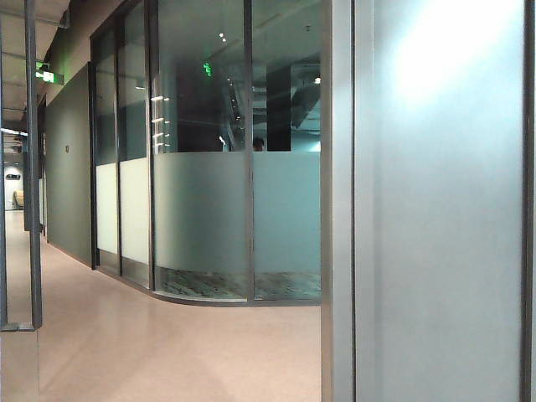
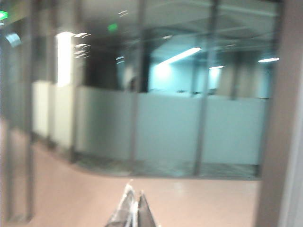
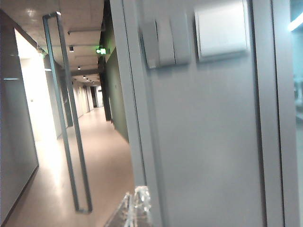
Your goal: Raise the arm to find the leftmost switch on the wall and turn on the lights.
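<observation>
Right gripper (image 3: 136, 208), clear fingertips pressed together and holding nothing, sits low against the grey wall panel (image 3: 208, 142), whose upper part carries a grey multi-rocker switch plate (image 3: 165, 43) beside a larger white square plate (image 3: 221, 30); the leftmost rocker (image 3: 150, 45) lies nearest the panel's corridor-side edge. Left gripper (image 2: 134, 210), likewise closed and empty, faces open pinkish floor (image 2: 189, 198) before the frosted glass partition (image 2: 165, 127), all motion-blurred. Neither arm appears in the exterior view.
</observation>
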